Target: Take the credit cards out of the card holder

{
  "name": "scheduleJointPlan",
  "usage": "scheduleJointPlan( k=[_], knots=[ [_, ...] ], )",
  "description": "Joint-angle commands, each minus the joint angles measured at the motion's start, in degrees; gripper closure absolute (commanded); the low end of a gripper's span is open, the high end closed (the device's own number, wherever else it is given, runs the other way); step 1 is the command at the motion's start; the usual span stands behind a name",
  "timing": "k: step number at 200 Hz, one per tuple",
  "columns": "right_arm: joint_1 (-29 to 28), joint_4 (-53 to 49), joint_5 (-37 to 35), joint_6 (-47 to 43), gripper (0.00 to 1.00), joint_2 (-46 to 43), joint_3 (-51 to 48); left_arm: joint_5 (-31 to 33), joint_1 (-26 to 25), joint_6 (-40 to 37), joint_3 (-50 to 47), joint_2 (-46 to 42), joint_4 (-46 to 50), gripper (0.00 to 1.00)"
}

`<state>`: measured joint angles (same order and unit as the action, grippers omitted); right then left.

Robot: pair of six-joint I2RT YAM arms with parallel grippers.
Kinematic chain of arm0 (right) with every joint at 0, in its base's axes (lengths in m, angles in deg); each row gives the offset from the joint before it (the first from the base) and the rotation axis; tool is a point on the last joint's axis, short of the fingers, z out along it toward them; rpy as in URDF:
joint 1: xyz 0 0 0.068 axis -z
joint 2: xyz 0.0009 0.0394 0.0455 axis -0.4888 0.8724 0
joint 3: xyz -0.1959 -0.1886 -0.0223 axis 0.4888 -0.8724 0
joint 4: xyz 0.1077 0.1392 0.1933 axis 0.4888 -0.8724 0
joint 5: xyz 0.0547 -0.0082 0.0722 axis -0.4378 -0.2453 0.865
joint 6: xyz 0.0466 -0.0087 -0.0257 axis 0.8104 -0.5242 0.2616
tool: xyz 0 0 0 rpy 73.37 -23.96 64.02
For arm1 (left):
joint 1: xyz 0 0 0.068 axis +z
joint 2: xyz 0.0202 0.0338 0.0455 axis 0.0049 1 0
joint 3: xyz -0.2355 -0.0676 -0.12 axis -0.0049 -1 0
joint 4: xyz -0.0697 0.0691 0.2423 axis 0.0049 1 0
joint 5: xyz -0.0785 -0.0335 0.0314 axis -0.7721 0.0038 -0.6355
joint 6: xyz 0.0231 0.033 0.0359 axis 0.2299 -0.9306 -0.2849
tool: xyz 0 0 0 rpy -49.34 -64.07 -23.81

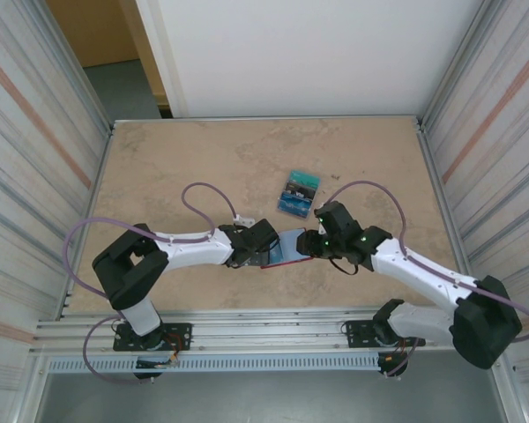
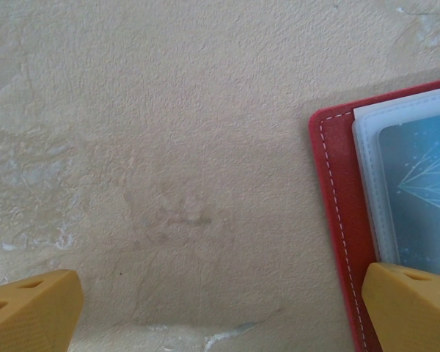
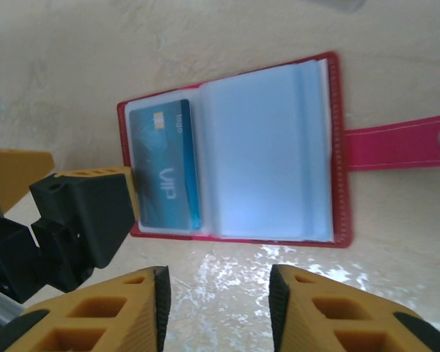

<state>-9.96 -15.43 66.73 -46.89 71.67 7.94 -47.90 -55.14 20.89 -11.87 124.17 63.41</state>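
The red card holder (image 3: 337, 147) lies spread open on the table, its pink snap tab (image 3: 400, 143) pointing right. A blue credit card (image 3: 165, 170) sits in its left clear pocket; the right pockets (image 3: 268, 158) look bare. My right gripper (image 3: 216, 308) hovers just short of the holder's near edge, jaws partly apart with only table between them. My left gripper (image 2: 221, 301) is open wide, and one of its fingers (image 2: 411, 308) rests on the holder's edge (image 2: 337, 191) beside the blue card (image 2: 418, 183). A clear case holding credit cards (image 1: 298, 194), teal, black and blue, lies behind the holder (image 1: 279, 254).
The arms meet at mid-table, left gripper (image 1: 264, 242) and right gripper (image 1: 307, 243) almost touching over the holder. Aluminium rails and side walls frame the beige table (image 1: 203, 159). The left finger's black block (image 3: 81, 220) stands close to my right fingers.
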Motion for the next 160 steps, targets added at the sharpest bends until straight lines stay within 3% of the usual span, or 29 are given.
scheduleJointPlan(
  k=[1,38,160],
  knots=[
    [0.58,3.94,7.33,0.1,0.64,4.18,3.03,-0.88,0.66,-0.08,-1.29,1.7,0.79,0.01],
    [0.53,7.0,11.69,-0.65,0.73,11.04,5.13,-0.68,0.66,0.34,-1.77,1.61,0.94,0.01],
    [2.59,11.66,15.26,-3.98,0.77,23.91,7.74,-0.32,0.82,0.91,-2.64,0.59,0.93,0.01]
  ],
)
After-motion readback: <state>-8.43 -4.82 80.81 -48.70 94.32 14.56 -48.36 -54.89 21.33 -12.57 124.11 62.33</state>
